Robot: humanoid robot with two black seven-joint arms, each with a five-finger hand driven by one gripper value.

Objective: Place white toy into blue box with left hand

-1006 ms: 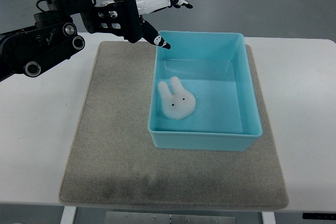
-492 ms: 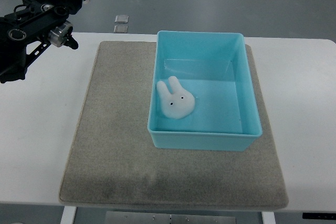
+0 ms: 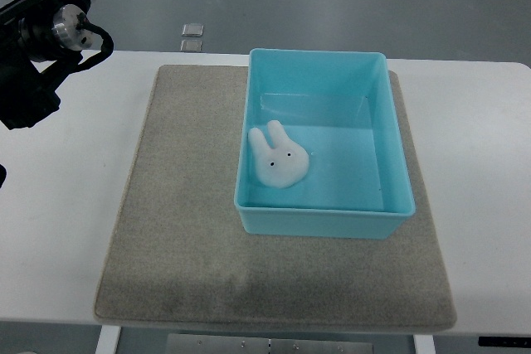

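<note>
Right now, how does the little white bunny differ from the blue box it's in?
The white toy is soft-looking and rounded, with ears and black dot eyes; the blue box is rigid, rectangular and plain. The toy is far smaller, filling only the box's near-left corner. The toy lies flat; the box stands open-topped on the grey mat. Both sit untouched, with only part of the left arm visible at the upper left.

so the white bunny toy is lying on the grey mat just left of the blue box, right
Not quite: the top view shows the white bunny toy lying inside the blue box, near its left wall, not on the grey mat. The box itself sits on the mat.
</note>
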